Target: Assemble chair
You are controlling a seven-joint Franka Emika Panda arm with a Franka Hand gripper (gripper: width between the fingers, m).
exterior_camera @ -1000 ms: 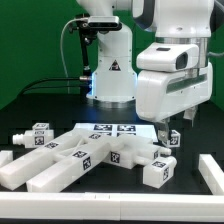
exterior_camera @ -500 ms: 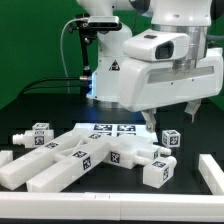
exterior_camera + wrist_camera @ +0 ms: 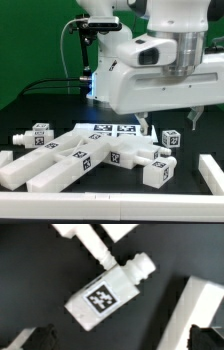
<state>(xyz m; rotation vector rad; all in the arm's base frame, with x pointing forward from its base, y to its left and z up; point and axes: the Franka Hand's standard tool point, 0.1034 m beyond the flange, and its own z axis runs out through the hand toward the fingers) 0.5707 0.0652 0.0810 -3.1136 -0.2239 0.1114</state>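
At 4 o'clock in the exterior view, wide white robot claw point(image 3: 170, 120) hangs over black table point(image 3: 190, 195), fingers spread wide, pinching nothing. Directly under it is a small matte white plastic block with square black-and-white tag point(image 3: 170, 139), probably the chair's pegged leg.

Wrist view shows matte white blocky leg with stub peg and 1 tag point(image 3: 103, 298). It lies flat on the table, skewed to the finger line and not yet between the 2 fingertips.

Remaining white chair bars and plate point(image 3: 75, 158) are heaped at 8 o'clock.

Step in hand, as judged: line up and drop for the pick.
- Shift until leg sits mid-gap.
- Turn wrist so pads meet the long flat sides.
- Grip the tagged body, not the peg.
- Watch the neighbouring thin white bar point(image 3: 95, 246), close by the peg end.
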